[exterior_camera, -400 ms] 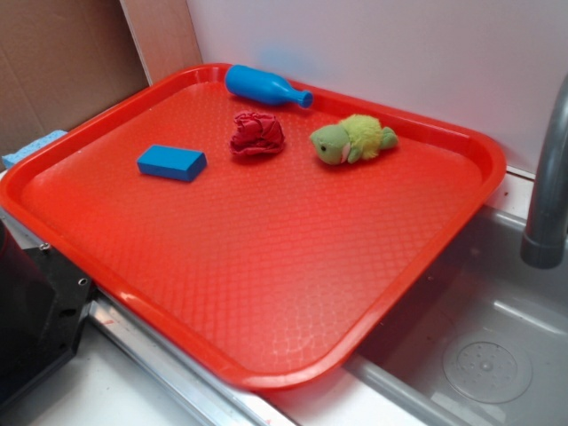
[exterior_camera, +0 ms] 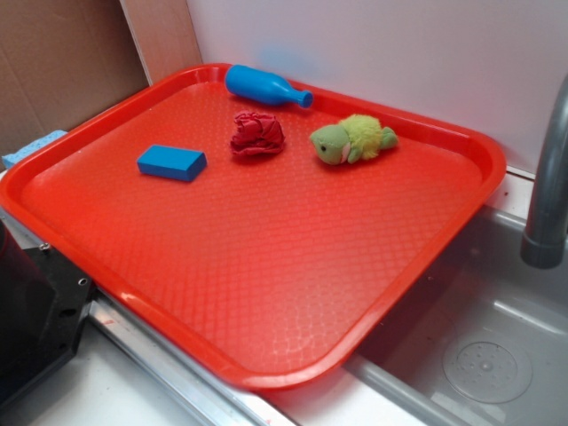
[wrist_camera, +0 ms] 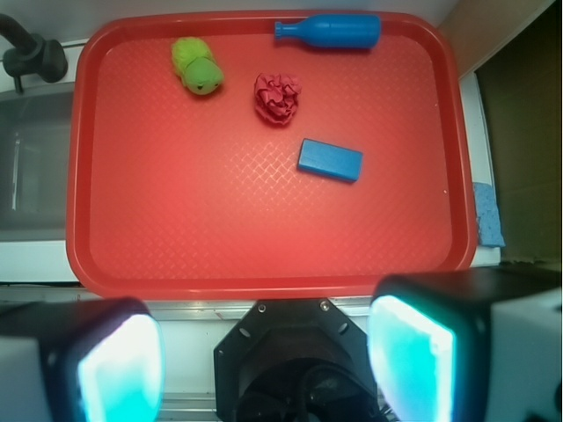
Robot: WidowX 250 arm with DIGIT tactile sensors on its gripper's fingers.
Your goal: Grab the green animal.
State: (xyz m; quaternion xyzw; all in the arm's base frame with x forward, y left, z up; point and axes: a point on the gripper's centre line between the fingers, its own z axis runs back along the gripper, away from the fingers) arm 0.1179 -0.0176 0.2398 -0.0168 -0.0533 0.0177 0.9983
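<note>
Plainly, the gripper (wrist_camera: 264, 352) jaws stand wide apart, holding nothing.

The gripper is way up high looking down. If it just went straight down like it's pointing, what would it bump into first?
Probably the near rim of the red tray or the black robot base beneath, not the green animal. The gripper is open; depth is hard to judge.

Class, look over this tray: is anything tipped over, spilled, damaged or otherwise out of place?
Only one thing stands out: the blue bottle lies on its side along the far rim of the red tray, not upright. Nothing is spilled. The green animal, red cloth ball and blue block rest apart, with no visible damage.
</note>
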